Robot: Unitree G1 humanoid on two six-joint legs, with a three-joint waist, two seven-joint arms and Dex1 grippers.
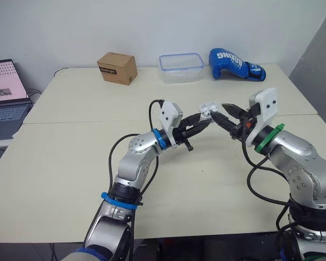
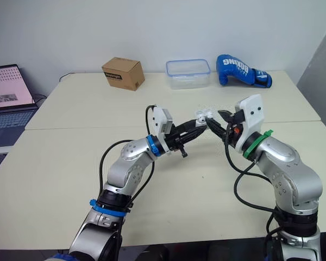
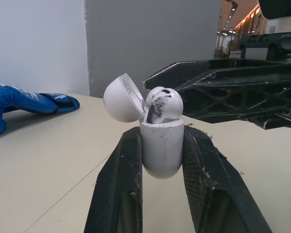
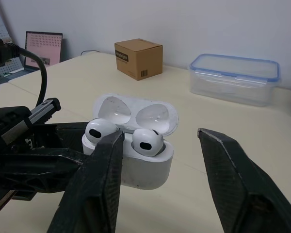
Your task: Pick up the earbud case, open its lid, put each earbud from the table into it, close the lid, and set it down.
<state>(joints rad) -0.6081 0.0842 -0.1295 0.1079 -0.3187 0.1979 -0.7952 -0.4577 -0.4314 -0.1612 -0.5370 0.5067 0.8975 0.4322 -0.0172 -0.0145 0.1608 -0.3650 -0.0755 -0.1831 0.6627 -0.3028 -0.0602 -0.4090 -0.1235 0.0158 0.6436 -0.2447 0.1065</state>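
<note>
laptop [image 1: 5,106]: cut by left edge | boxing glove [image 3: 17,104]: cut by wrist-view edge | earbuds [image 4: 148,141]: lower parts hidden in earbud case [image 4: 145,170]

The small, glossy white plastic earbud case [image 4: 138,170], rounded at its corners, is held upright above the table, clamped by its lower body between the two black fingers of the left gripper [image 1: 206,118]. Its hinged lid [image 4: 136,114] stands swung fully back, showing two shallow hollows on its inner face. Two white earbuds [image 4: 99,131] [image 4: 147,141] sit side by side in the case, their rounded heads poking above its rim.
</note>
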